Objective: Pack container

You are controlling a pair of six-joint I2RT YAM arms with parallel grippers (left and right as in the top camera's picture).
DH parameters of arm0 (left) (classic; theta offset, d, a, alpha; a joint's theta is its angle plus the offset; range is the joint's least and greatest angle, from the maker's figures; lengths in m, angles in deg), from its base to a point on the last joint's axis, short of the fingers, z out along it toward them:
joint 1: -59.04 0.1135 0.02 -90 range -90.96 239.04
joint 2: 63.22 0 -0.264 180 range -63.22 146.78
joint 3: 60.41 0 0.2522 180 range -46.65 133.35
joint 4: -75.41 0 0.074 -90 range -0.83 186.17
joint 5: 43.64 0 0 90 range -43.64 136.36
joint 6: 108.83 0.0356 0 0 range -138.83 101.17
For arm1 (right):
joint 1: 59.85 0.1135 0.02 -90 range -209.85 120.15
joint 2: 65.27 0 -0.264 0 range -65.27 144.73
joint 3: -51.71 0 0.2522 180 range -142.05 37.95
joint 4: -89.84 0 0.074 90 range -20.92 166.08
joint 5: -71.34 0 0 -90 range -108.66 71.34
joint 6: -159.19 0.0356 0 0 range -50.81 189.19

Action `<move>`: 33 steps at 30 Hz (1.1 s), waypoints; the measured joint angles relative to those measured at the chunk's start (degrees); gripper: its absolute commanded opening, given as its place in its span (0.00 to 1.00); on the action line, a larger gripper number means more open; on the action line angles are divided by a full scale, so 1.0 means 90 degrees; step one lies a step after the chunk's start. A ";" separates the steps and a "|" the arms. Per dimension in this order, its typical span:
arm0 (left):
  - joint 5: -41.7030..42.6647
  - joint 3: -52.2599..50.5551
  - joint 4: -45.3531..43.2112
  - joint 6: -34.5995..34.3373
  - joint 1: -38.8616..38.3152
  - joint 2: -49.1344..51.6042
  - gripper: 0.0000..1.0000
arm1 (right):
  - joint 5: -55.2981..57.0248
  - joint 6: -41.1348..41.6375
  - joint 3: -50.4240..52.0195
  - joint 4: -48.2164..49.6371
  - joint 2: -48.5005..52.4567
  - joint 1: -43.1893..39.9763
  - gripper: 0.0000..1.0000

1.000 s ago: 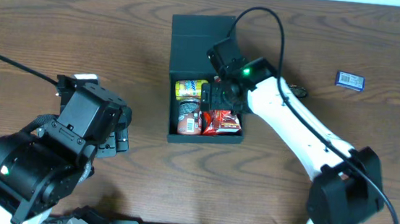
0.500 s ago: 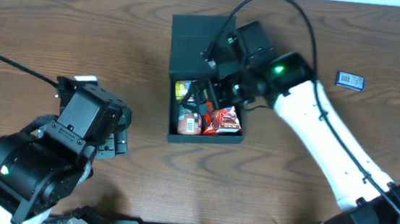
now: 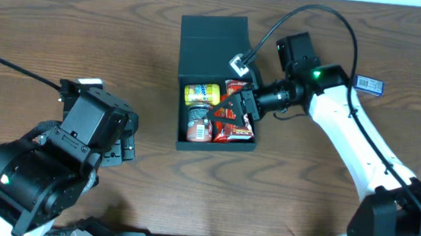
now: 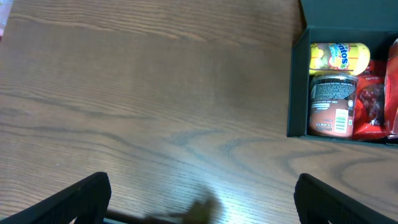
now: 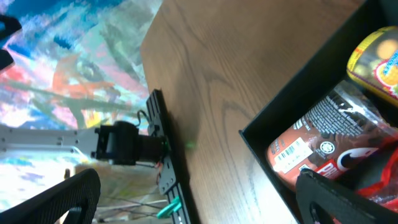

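Overhead: container point(image 3: 211, 48) sits centre-far on table point(image 3: 87, 38), lid open and lying flat on the far side. Inside, left column: yellow tub point(image 3: 201, 94) far, brown can point(image 3: 198, 123) near, on its side. Right column: red packets point(image 3: 234, 128). Above the red packets, about mid-box, hangs right gripper point(image 3: 229, 110), arm angled in from the right. Near-left sits left gripper point(image 3: 122, 139), well apart from container. Small blue card point(image 3: 368, 84) lies far right on bare wood, beyond the right arm.

Left wrist: fingers point(image 4: 81, 198) spread wide, nothing between them, only wood grain below. Container's left wall point(image 4: 297, 93) shows at right edge of view, with yellow tub point(image 4: 339, 57), can point(image 4: 331, 102) label-up, and red packets point(image 4: 373, 99) just beside the can.

Right wrist: fingers point(image 5: 65, 199) spread wide too, gap empty. Looks sideways across container's wall point(image 5: 305, 78). Shows can point(image 5: 323, 143) with barcode facing camera and yellow tub point(image 5: 376, 59) at the frame edge. Past the table edge: black rail point(image 5: 163, 155).
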 measured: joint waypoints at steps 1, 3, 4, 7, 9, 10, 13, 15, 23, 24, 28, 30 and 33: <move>0.0000 0.0002 0.0000 0.0000 0.0000 0.0000 0.95 | -0.0046 -0.0010 0.0102 0.0168 0.0000 -0.0002 0.99; 0.0000 0.0002 -0.0002 0.0000 0.0000 0.0000 0.95 | -0.0109 -0.0032 0.0308 0.0561 0.0000 -0.0007 0.99; 0.0000 0.0002 -0.0002 0.0000 -0.0002 0.0000 0.95 | -0.0138 -0.0032 0.0401 0.0758 0.0000 -0.0007 0.99; 0.0000 0.0000 -0.0005 0.0000 -0.0002 0.0000 0.95 | -0.0194 -0.0017 0.0670 0.1375 0.0000 -0.0007 0.99; 0.0000 0.0002 -0.0007 0.0000 0.0000 0.0002 0.95 | -0.0209 0.0022 0.0821 0.1724 0.0000 -0.0032 0.99; 0.0002 0.0002 -0.0002 0.0000 0.0000 0.0007 0.95 | -0.0211 0.0051 0.0894 0.1899 0.0000 -0.0056 0.99; 0.0002 0.0002 -0.0002 0.0000 -0.0002 0.0056 0.95 | -0.0223 0.0141 0.0979 0.2098 0.0000 -0.0182 0.99; 0.0002 0.0002 -0.0005 0.0000 -0.0002 0.0117 0.95 | -0.0223 0.0192 0.0986 0.2113 0.0000 -0.0308 0.99; 0.0002 0.0002 -0.0027 -0.0022 -0.0002 0.0350 0.95 | -0.0228 0.0386 0.0993 0.2118 0.0000 -0.0610 0.99; 0.0002 0.0002 -0.0041 -0.0022 -0.0002 0.0362 0.95 | -0.0231 0.0403 0.0996 0.2118 0.0002 -0.0607 0.99; 0.0000 0.0002 -0.0068 -0.0024 -0.0002 0.0364 0.95 | -0.0265 0.0508 0.1005 0.2130 0.0131 -0.0600 0.99; 0.0000 0.0000 -0.0070 -0.0024 -0.0002 0.0364 0.95 | -0.0274 0.0537 0.1005 0.2132 0.0308 -0.0600 0.99; 0.0000 0.0002 -0.0070 -0.0024 -0.0002 0.0364 0.95 | -0.0304 0.0561 0.1022 0.2147 0.0651 -0.0600 0.99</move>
